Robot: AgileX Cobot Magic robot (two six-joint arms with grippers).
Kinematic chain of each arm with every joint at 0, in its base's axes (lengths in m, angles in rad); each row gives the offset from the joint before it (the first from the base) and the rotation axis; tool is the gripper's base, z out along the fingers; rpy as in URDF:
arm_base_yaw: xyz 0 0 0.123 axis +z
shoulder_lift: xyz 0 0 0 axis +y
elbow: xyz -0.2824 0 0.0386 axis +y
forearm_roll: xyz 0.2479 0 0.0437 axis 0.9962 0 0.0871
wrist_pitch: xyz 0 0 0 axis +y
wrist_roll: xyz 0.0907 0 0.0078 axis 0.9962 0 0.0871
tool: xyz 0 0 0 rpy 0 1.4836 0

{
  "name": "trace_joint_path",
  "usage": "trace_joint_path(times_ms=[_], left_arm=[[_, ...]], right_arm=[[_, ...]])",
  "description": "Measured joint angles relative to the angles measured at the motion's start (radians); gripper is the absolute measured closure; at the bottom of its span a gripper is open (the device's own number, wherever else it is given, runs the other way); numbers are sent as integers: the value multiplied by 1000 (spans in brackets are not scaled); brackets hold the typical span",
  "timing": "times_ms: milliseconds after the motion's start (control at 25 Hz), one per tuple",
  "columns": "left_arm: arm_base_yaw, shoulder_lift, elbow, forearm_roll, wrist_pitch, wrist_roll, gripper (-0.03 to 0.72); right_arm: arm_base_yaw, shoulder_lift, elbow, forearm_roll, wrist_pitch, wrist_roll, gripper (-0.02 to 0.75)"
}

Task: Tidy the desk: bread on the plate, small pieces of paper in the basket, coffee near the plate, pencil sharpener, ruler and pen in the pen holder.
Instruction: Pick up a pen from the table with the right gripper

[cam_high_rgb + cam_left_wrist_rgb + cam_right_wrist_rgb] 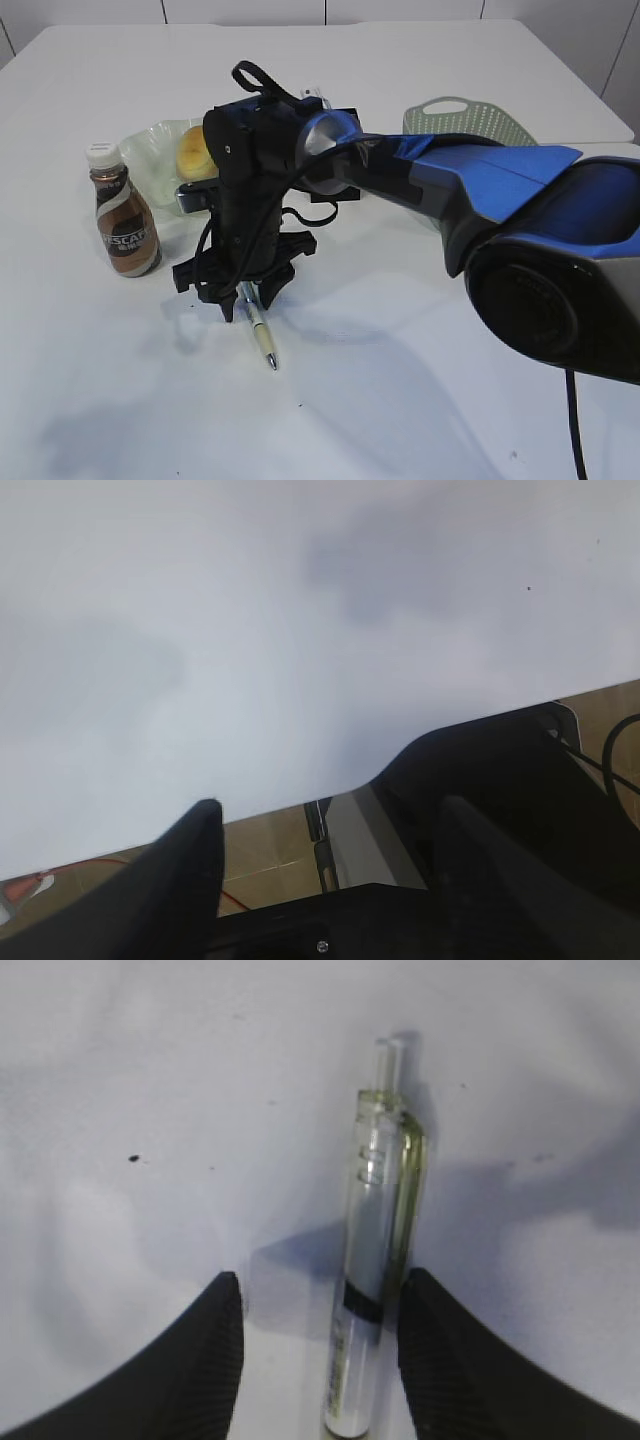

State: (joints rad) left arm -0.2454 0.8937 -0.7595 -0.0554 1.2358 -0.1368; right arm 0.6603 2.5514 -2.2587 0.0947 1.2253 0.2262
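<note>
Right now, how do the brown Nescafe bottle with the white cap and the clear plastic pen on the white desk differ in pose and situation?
The brown Nescafe bottle with the white cap stands upright; the clear plastic pen lies flat on the white desk.
The bottle stands free of either arm; the pen lies between the open fingers of the right gripper, off-centre toward one finger, not yet gripped.
The bottle is beside the pale green ruffled plate; the pen lies farther from it.
Both rest on the desk.
</note>
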Motion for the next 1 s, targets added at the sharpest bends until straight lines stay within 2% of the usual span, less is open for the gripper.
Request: trace_joint_path(times_ms=[1000], left_arm=[[0, 0, 0, 3, 0, 4, 222]], right_arm=[[0, 2, 0, -32, 0, 0, 335]])
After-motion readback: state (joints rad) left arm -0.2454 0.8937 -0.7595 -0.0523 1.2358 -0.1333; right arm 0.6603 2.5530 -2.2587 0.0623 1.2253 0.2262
